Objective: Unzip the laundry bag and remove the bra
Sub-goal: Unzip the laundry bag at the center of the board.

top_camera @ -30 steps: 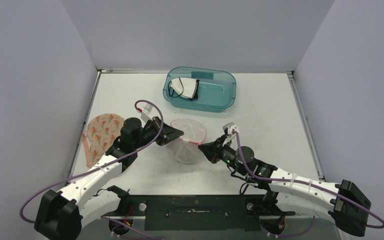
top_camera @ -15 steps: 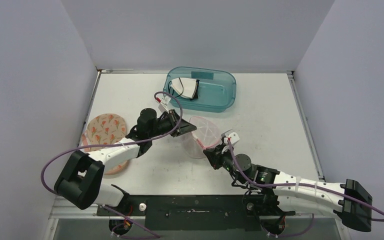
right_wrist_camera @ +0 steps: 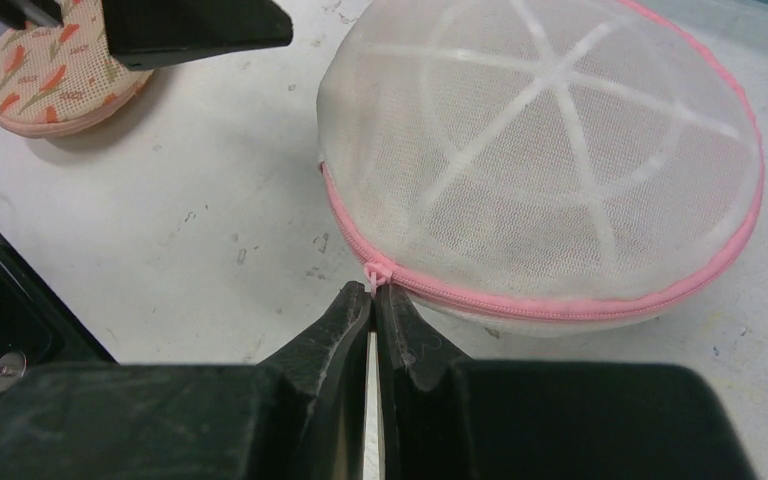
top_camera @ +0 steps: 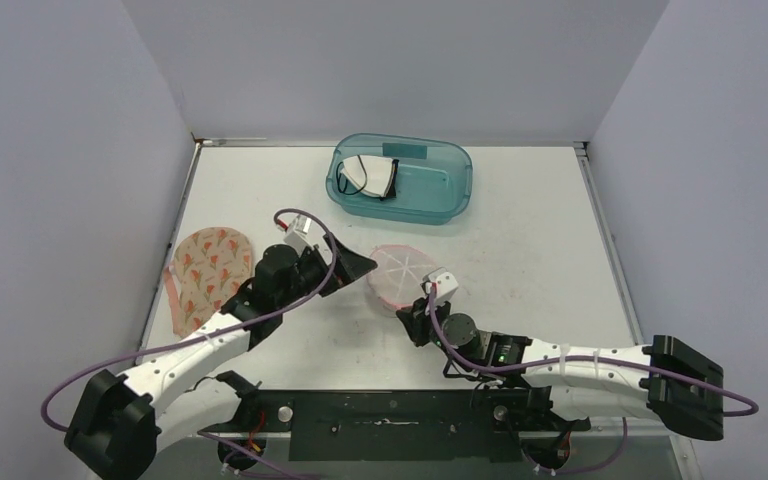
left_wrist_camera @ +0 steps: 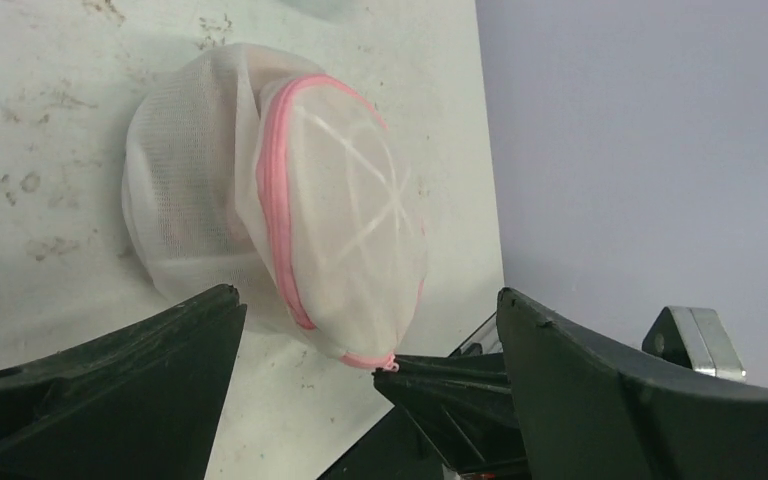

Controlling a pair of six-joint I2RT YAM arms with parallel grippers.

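Scuffed tabletop (right_wrist_camera: 210,200); laundry bag (right_wrist_camera: 550,150) contents indistinct behind mesh.

A white table (top_camera: 260,190) fills the space between pale walls, its top scuffed and speckled with small dark marks. Three things lie on it, well apart from one another. At the far middle stands a clear teal tub (top_camera: 457,190) with rounded corners. Nearer, about the centre, sits the laundry bag (top_camera: 400,275) — a low white mesh dome with pale ribs crossing its top and a pink zip round its edge, the zip pull (right_wrist_camera: 377,272) on the near side. By the left edge lies a cloth item — beige, padded, printed with orange shapes, flat on the table
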